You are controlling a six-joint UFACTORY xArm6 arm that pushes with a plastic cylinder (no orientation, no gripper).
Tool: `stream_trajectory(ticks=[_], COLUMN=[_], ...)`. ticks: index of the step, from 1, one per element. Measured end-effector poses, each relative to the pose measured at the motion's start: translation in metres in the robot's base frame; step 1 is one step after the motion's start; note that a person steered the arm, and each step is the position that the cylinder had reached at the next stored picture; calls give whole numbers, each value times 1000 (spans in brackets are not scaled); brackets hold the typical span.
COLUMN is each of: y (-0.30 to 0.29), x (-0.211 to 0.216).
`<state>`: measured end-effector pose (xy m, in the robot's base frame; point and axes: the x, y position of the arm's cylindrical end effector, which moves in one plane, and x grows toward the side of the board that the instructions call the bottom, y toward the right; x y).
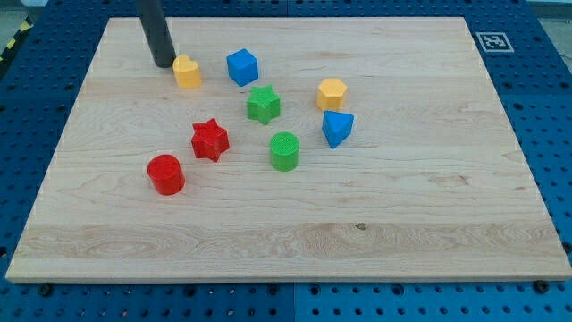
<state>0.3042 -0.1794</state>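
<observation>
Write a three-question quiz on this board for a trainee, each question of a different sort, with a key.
1. True or false: my tip is next to the red star.
2. Which block lies nearest the view's bottom? A) blue cube B) red cylinder C) yellow hexagon
3. Fill in: the block just below the green star, towards the view's bottom, is the green ____.

Key
1. False: my tip is at the view's upper left, right beside the yellow block.
2. B
3. cylinder, with the blue wedge to its right.
</observation>
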Motion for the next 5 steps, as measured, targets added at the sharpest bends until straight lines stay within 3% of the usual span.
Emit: stream_trajectory(ticks=[2,3,4,5], y=[31,-7,-58,-59], x=[20,29,56,122])
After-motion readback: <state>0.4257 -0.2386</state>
